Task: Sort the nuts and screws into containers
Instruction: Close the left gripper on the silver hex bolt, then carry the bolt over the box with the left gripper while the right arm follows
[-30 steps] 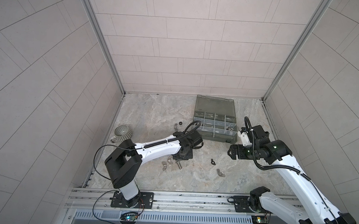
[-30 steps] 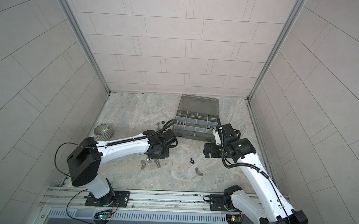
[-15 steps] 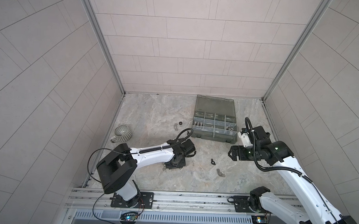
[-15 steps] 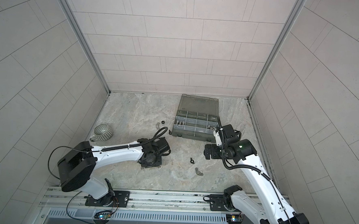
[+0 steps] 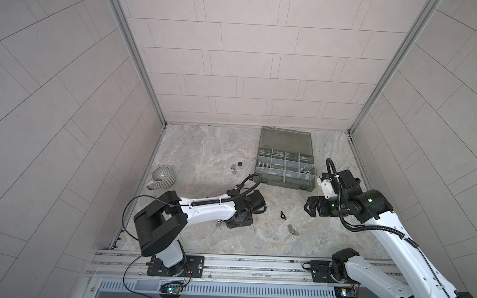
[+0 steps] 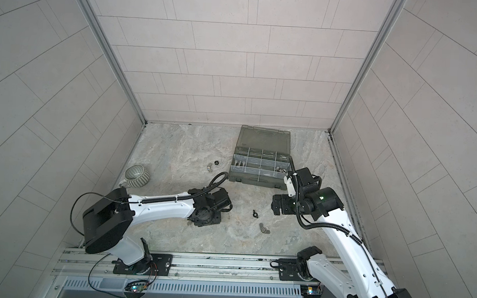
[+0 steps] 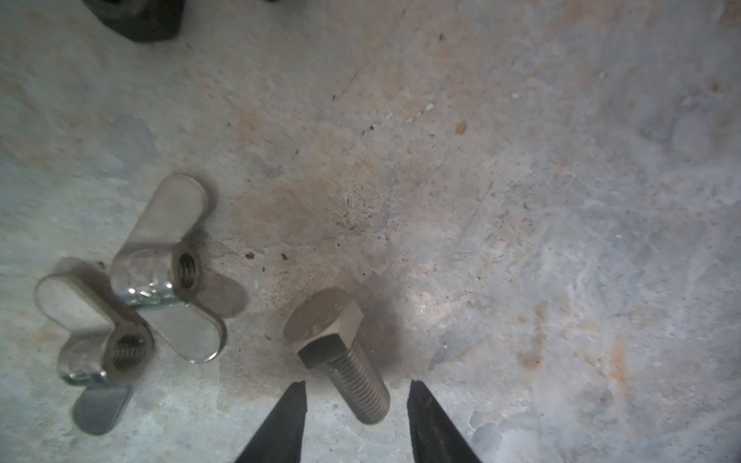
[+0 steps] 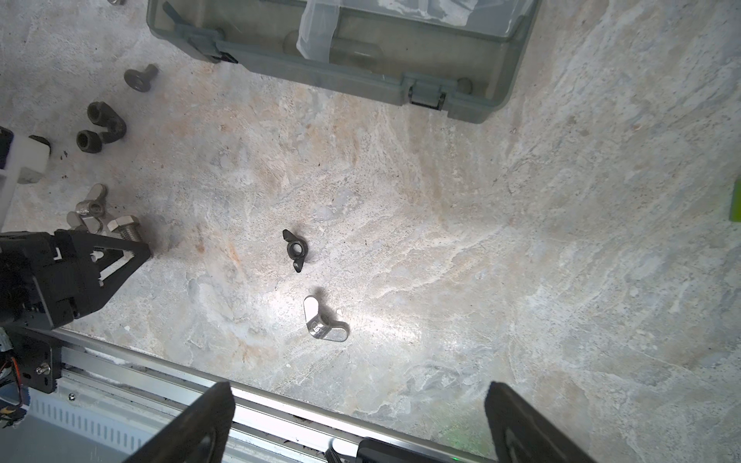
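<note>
A silver hex-head screw (image 7: 341, 352) lies flat on the stone table. My left gripper (image 7: 357, 387) is low over it, open, one fingertip on each side of the threaded shank with a gap both ways. In both top views the wrist hides this gripper (image 5: 237, 222). Two silver wing nuts (image 7: 168, 268) lie touching, right beside the screw. A black wing nut (image 8: 295, 250) and a silver wing nut (image 8: 322, 320) lie mid-table. Above the table to their right, my right gripper (image 5: 310, 208) hovers wide open and empty. The grey organizer box (image 5: 286, 183) stands open, with screws (image 5: 264, 164) in one of its containers.
A ribbed mug (image 5: 163, 176) stands at the left edge of the table. A black hex nut (image 5: 238, 164) and a silver nut (image 5: 233, 169) lie left of the box. More black nuts (image 8: 102, 126) lie by the left arm. The metal rail (image 5: 253, 265) runs along the front.
My left gripper has pulled back toward the table's front, come down over the screw, and its jaws have parted from nearly shut. The right arm has held still.
</note>
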Available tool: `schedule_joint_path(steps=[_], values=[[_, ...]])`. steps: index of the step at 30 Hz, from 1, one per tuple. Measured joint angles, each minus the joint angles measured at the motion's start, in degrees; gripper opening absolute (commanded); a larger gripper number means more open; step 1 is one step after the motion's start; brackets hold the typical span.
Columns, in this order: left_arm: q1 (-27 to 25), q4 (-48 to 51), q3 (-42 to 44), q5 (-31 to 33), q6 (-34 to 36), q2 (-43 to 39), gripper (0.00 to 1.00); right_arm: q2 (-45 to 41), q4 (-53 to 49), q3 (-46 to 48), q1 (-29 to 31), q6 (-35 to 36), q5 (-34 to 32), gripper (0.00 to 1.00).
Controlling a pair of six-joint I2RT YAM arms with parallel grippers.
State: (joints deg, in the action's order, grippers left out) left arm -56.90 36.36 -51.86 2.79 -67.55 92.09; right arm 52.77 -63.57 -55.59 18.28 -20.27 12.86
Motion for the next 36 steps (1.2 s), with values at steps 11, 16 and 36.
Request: schedule_joint_path(steps=[11,16,36], values=[[1.8,-3.1,0.3,-0.5,-0.2,2.1,0.42,0.1,0.0,0.0,0.0,0.2,0.0,0.99],[2.6,-4.0,1.1,-0.7,-0.5,1.7,0.17,0.2,0.0,0.0,0.0,0.2,0.0,0.99],[4.0,7.3,-14.0,-2.0,8.7,4.7,0.04,0.1,0.3,0.0,-1.4,0.2,0.2,0.99]])
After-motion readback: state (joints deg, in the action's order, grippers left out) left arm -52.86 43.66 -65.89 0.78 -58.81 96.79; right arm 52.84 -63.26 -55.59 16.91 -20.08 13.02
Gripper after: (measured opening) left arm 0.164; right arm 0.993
